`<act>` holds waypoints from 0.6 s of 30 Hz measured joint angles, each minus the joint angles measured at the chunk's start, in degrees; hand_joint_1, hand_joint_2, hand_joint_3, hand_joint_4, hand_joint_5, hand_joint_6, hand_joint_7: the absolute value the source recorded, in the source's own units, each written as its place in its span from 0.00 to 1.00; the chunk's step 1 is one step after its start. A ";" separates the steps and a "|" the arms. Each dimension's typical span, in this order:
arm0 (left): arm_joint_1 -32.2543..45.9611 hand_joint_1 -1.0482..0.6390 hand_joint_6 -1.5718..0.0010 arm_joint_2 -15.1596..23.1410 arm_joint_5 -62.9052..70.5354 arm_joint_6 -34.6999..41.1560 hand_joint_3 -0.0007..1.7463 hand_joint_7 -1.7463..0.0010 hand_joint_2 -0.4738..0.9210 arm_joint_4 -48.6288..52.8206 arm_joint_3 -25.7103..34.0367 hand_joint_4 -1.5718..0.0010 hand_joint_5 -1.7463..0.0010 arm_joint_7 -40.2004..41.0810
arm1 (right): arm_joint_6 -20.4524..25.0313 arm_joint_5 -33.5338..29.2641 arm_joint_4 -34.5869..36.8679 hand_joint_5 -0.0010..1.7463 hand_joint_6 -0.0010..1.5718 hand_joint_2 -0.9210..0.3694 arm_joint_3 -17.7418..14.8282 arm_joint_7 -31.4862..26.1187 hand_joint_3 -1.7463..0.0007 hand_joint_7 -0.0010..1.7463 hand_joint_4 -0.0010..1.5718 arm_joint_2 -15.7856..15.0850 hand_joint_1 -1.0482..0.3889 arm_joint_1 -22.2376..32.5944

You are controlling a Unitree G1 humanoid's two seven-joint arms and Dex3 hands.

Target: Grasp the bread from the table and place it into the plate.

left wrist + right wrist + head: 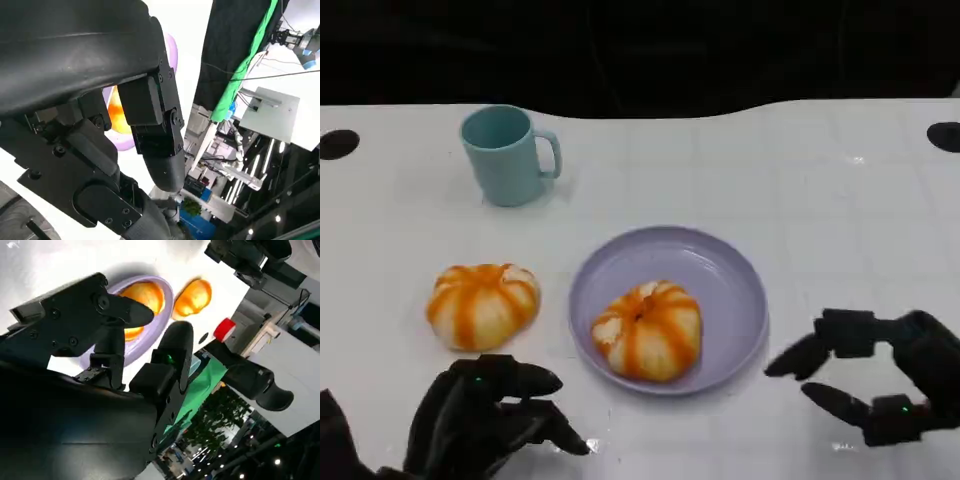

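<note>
Bread [648,331], a round orange-and-white striped bun, is lying inside the lilac plate [740,290], toward the plate's near edge. A second bun [482,304] of the same pattern is sitting on the white desk [820,190] just beside the plate, on its left, apart from the rim. A teal mug [506,155] is standing upright on the desk beyond the plate and to its left, well apart from it, handle pointing toward the plate's side.

Left hand [485,415] is hovering at the near edge of the desk, in front of the second bun and to the left of the plate. Its fingers [535,380] are partly curled with tips pointing toward the plate, grasping nothing and touching neither bun. In the left wrist view the same hand [150,130] is showing empty, with the plate's rim [171,50] and a patch of orange bread [116,112] visible behind it.

Right hand [870,375] is hovering just to the right of the plate, near its rim but not touching it. Its fingers [798,357] are spread apart, released, with an empty gap between thumb and upper fingers. In the right wrist view the hand [150,335] is showing open toward the plate [145,342], with the bread [142,297] in it and the second bun [192,297] beyond the plate.
</note>
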 measured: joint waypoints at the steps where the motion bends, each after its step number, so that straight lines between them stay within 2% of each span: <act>1: -0.01 0.07 0.00 0.00 0.00 0.00 0.00 1.00 0.79 0.00 0.00 0.00 0.72 0.00 | 0.34 0.41 -0.56 0.81 0.54 0.28 -0.18 0.44 0.47 0.50 0.46 -0.34 0.71 0.61; 6: 0.00 0.06 0.00 -0.01 0.00 0.05 0.00 1.00 0.79 -0.03 -0.01 0.00 0.72 0.00 | 2.81 0.81 -2.89 0.95 0.50 0.28 -1.84 1.27 0.48 0.61 0.42 -0.97 0.69 3.71; 13: 0.05 0.07 0.01 -0.01 0.00 0.09 0.00 1.00 0.80 -0.55 -0.02 0.00 0.73 0.00 | 3.88 -0.60 -4.16 0.93 0.48 0.30 -3.19 1.34 0.47 0.66 0.44 -1.71 0.68 5.65; 18: 0.04 0.06 0.00 0.00 0.00 0.08 0.00 1.00 0.80 -0.53 -0.01 0.00 0.73 0.00 | 2.81 -3.72 -3.33 0.93 0.49 0.37 -3.98 0.22 0.38 0.69 0.46 -1.82 0.67 6.00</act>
